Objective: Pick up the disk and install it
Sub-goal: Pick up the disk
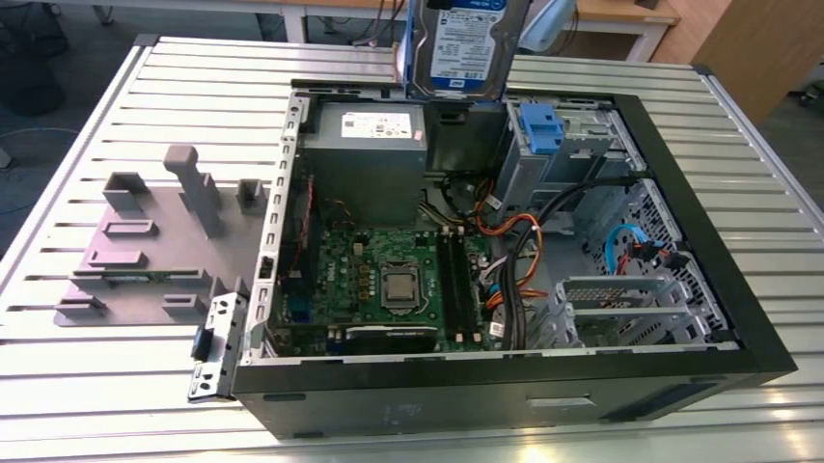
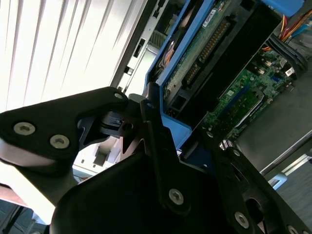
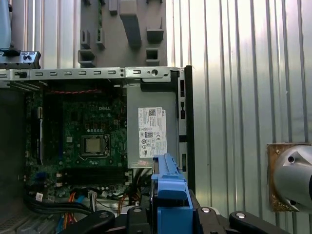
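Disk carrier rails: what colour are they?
Bright blue. The rails around the disk show best in the first wrist view.

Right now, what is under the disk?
The open case: the disk hangs above the edge of the power supply and some cables. The spot straight below it is covered.

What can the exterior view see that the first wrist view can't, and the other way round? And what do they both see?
Exterior view: the disk face-on, showing its blue-and-white label, upright above the open computer case, and a blue clip in the drive bay.

First wrist view: the disk edge-on, its blue rail clamped in the gripper, and a round metal part off to the side of the case.

Both: the green motherboard, the grey power-supply box, the grey fixture plate and the slatted table.
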Robot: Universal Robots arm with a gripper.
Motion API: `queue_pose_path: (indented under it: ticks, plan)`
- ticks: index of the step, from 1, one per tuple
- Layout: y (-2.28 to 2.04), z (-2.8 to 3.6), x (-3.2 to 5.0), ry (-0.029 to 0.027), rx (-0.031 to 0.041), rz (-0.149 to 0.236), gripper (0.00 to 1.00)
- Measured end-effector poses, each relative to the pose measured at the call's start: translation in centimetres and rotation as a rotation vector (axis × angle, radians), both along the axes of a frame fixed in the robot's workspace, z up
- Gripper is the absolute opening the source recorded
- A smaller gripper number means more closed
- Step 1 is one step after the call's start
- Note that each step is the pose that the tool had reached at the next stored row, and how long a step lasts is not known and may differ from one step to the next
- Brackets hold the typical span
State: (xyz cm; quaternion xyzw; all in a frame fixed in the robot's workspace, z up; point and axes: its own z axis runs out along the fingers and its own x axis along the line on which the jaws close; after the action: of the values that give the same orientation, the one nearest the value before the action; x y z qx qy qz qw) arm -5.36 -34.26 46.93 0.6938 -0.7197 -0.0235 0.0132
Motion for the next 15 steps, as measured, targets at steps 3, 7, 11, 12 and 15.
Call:
queue_pose_path:
  ticks: [3, 7, 11, 12, 15]
  plan:
    - [0.0, 0.0, 0.38, 0.0, 0.0, 0.0, 0.37]
    - [0.0, 0.0, 0.68, 0.0001, 0.0001, 0.0, 0.37]
    - [0.0, 0.0, 0.69, 0.0001, 0.0001, 0.0, 0.37]
    - [0.0, 0.0, 0.69, 0.0001, 0.0, 0.0, 0.37]
    - [0.0, 0.0, 0.7, 0.0001, 0.0001, 0.0, 0.37]
